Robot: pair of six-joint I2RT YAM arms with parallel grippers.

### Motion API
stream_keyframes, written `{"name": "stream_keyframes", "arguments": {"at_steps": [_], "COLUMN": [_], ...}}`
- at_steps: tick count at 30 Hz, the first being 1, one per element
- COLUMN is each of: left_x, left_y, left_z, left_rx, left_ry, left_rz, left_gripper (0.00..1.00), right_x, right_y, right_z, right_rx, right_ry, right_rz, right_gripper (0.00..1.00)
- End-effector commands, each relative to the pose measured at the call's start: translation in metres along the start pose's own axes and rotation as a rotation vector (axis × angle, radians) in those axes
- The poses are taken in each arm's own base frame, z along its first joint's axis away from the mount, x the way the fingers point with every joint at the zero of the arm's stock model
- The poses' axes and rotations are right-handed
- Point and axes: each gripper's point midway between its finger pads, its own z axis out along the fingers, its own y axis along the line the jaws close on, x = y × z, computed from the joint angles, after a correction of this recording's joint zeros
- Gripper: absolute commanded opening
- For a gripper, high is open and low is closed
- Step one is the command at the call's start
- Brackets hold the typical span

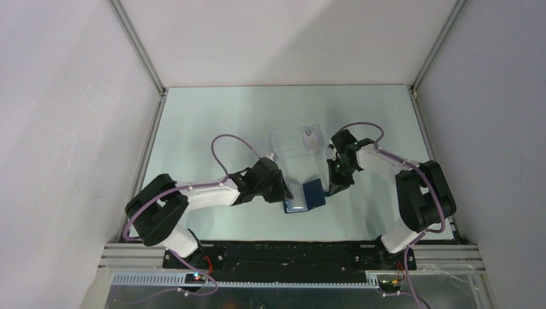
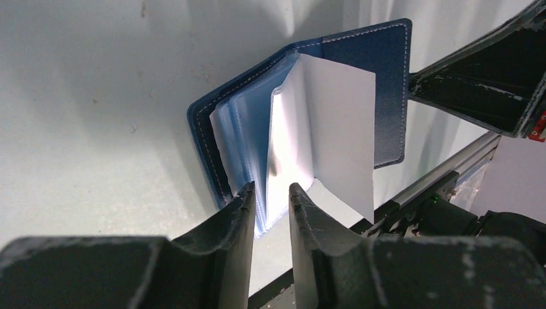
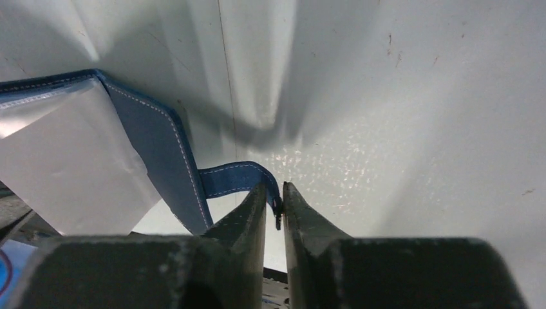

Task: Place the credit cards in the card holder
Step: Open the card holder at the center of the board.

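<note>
- Card holder (image 1: 306, 195) stands open on counter (image 1: 212, 122)
- left end effector (image 2: 269, 193) part open at its clear sleeves (image 2: 290, 154)
- right end effector (image 3: 275, 193) narrow around its strap (image 3: 235, 177), grip unclear
- credit cards (image 1: 297, 142) lie behind it

Card holder (image 2: 386, 77) navy (white stitching); cards (image 1: 296, 140) whitish.
</note>
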Motion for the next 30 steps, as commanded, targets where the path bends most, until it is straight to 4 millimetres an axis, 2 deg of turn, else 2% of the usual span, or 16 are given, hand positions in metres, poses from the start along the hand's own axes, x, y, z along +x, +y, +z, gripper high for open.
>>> {"name": "stream_keyframes", "arguments": {"at_steps": [1,7,11,14,16,17,19,20,24,26,30], "left_x": [-0.009,-0.006,-0.001,0.000,-0.001,-0.001,-0.002,-0.002,-0.007,-0.006,-0.002], "left_y": [-0.024,-0.019,-0.011,-0.008,-0.007,-0.008,-0.010,-0.010,-0.023,-0.025,-0.020], "left_z": [-0.002,0.005,0.011,0.014,0.015,0.015,0.013,0.013,0.011,0.012,0.015], "left_rx": [0.061,0.030,-0.009,-0.022,-0.026,-0.023,-0.011,-0.007,0.058,0.071,0.071], "left_ry": [-0.033,-0.023,0.002,0.003,0.000,-0.003,-0.008,-0.008,-0.033,-0.030,-0.021], "left_rz": [0.023,0.026,0.023,0.023,0.021,0.021,0.029,0.031,0.034,0.035,0.022], "left_gripper": [0.30,0.19,0.16,0.16,0.16,0.17,0.18,0.18,0.21,0.22,0.21], "right_x": [-0.017,-0.030,-0.030,-0.025,-0.017,-0.011,-0.002,-0.001,0.014,0.019,0.027], "right_y": [0.011,0.045,0.076,0.100,0.115,0.123,0.137,0.143,0.169,0.177,0.183], "right_z": [-0.023,-0.079,-0.111,-0.121,-0.121,-0.119,-0.117,-0.115,-0.103,-0.096,-0.076], "right_rx": [-0.023,-0.154,-0.244,-0.300,-0.327,-0.342,-0.376,-0.388,-0.433,-0.444,-0.408], "right_ry": [-0.093,-0.250,-0.322,-0.325,-0.310,-0.294,-0.265,-0.260,-0.202,-0.178,-0.140], "right_rz": [-0.031,-0.071,-0.116,-0.164,-0.198,-0.212,-0.232,-0.242,-0.271,-0.280,-0.305], "right_gripper": [0.29,0.65,0.75,0.75,0.73,0.69,0.58,0.48,0.22,0.14,0.06]}}
